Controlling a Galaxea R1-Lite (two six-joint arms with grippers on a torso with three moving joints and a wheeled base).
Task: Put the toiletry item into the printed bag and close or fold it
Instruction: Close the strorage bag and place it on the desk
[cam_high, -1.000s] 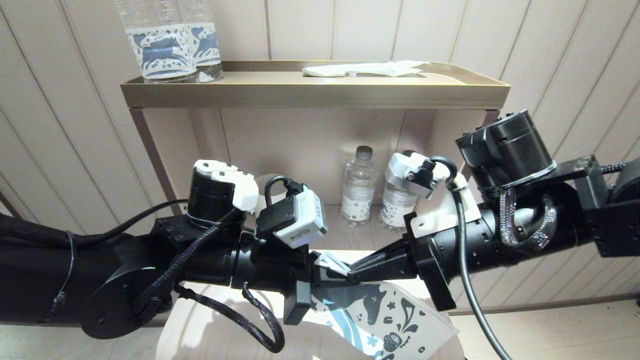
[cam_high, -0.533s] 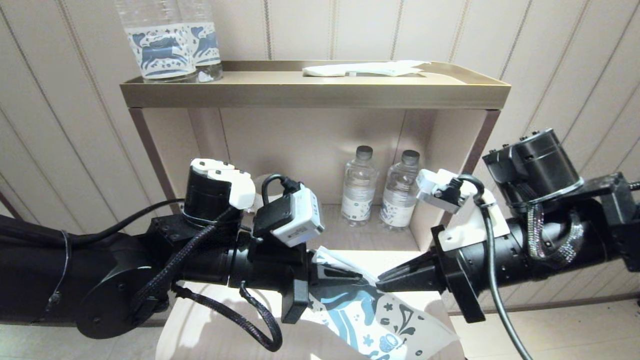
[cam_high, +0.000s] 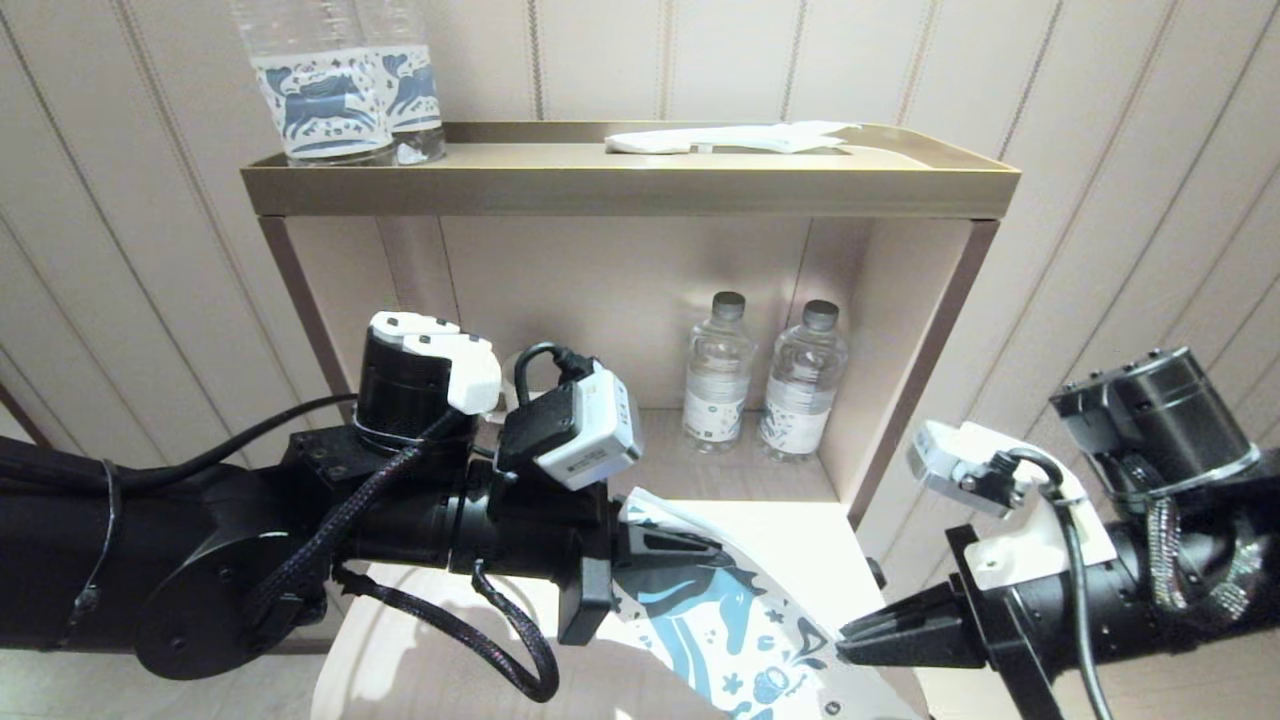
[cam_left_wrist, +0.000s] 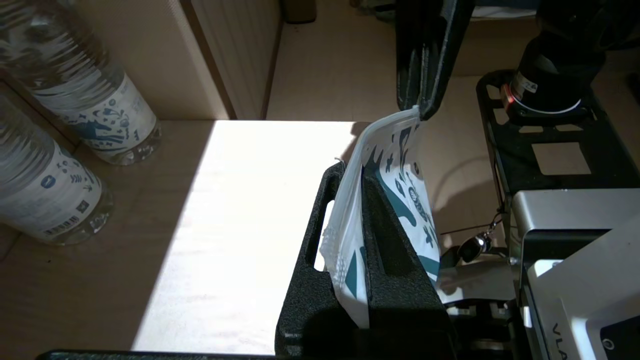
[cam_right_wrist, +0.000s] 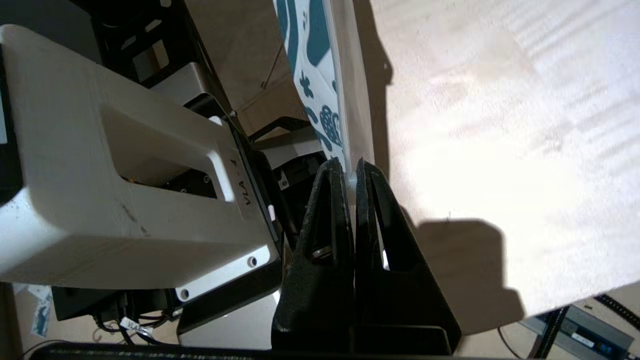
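The printed bag (cam_high: 740, 640), white with a blue horse and small blue figures, hangs stretched between my two grippers above the pale table. My left gripper (cam_high: 690, 560) is shut on one end of it; in the left wrist view the bag (cam_left_wrist: 400, 165) runs out from between the black fingers of that gripper (cam_left_wrist: 352, 172). My right gripper (cam_high: 850, 635) is shut on the bag's upper edge, short of the far corner, its tips pinching the thin edge (cam_right_wrist: 351, 167). From the right wrist the bag (cam_right_wrist: 320, 90) stands on edge. The toiletry item is hidden.
Two small water bottles (cam_high: 717, 370) (cam_high: 803, 375) stand at the back of the lower shelf. On the gold top tray (cam_high: 630, 190) are two larger bottles (cam_high: 320, 85) and a flat white packet (cam_high: 730, 138). The shelf's right wall (cam_high: 920, 350) is close to my right arm.
My right gripper has slid right and down along the bag's edge, from beside the left gripper towards the far corner. The left arm has shifted slightly left.
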